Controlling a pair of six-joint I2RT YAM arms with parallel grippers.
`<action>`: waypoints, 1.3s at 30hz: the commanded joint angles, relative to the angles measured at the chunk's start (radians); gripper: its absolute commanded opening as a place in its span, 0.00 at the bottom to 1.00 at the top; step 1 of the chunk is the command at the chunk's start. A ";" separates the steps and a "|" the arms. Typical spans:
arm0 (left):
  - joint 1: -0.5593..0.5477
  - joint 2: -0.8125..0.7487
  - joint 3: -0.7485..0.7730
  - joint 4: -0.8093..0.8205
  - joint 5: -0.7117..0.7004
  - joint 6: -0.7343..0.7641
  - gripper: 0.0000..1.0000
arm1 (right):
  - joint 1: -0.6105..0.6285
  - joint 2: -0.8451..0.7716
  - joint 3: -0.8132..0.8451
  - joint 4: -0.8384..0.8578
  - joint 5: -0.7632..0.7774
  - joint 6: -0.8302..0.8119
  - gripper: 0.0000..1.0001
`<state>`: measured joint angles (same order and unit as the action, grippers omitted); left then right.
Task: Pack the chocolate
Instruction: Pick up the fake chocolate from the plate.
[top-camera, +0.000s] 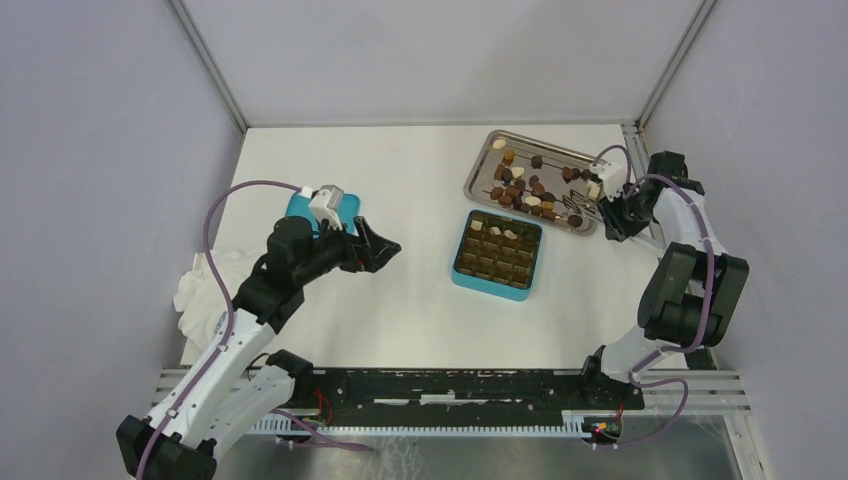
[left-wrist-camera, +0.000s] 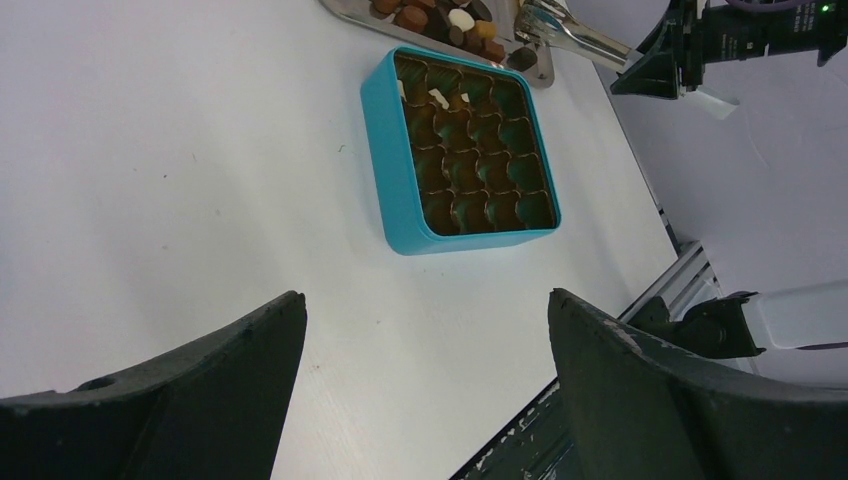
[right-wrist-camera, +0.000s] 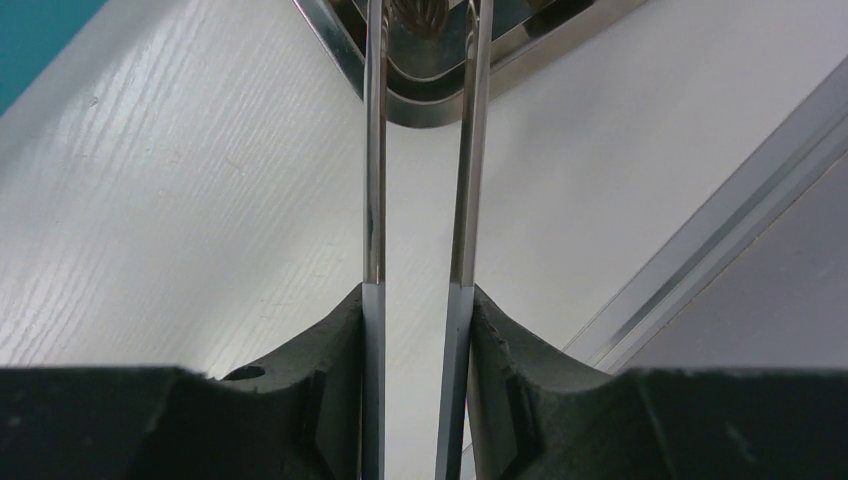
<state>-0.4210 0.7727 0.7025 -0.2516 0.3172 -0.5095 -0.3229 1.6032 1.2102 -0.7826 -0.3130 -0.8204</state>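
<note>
- Just ahead of the right gripper (top-camera: 612, 222), around and beyond the tips of the tool it carries, most of the chocolate (top-camera: 535, 185) lies loose. Dark brown, lighter brown and cream pieces are scattered across a metal tray (top-camera: 489, 141).
- A few more bonbons (left-wrist-camera: 437, 97) sit in the teal box (left-wrist-camera: 385, 160), in the row of its brown gridded insert that is nearest the tray.
- The right gripper is closed partway on the metal tweezers (right-wrist-camera: 374, 150). One finger presses against each arm, and a narrow gap is left between the two arms.
- The tweezers run straight out from the fingers, and their tips reach over the tray corner closest to the gripper. Whether a piece is pinched between the tips cannot be told.
- The box lies flat on the white table (top-camera: 400, 180), just beside the tray's near edge. It is between the two grippers and closer to the right one.
- The left gripper (left-wrist-camera: 425, 300) hangs above the table with its fingers spread wide and nothing between them. The box is straight ahead of it and well apart.
- Behind the left gripper, partly hidden under its wrist, lies a flat teal square (top-camera: 297, 208).
- Further back, beside that arm, a crumpled white cloth (top-camera: 200, 290) rests at the table's edge.
</note>
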 joint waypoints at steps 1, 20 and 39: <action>0.003 -0.005 0.001 0.052 0.001 -0.033 0.95 | 0.002 0.030 0.076 -0.014 -0.018 -0.040 0.40; 0.003 0.063 -0.037 0.232 0.022 0.011 0.94 | 0.069 0.162 0.146 -0.029 -0.034 -0.020 0.42; 0.003 0.049 -0.070 0.249 0.035 -0.006 0.94 | 0.127 0.200 0.180 0.036 0.028 0.102 0.39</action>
<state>-0.4210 0.8371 0.6449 -0.0486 0.3279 -0.5148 -0.2005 1.8133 1.3537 -0.7780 -0.3050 -0.7467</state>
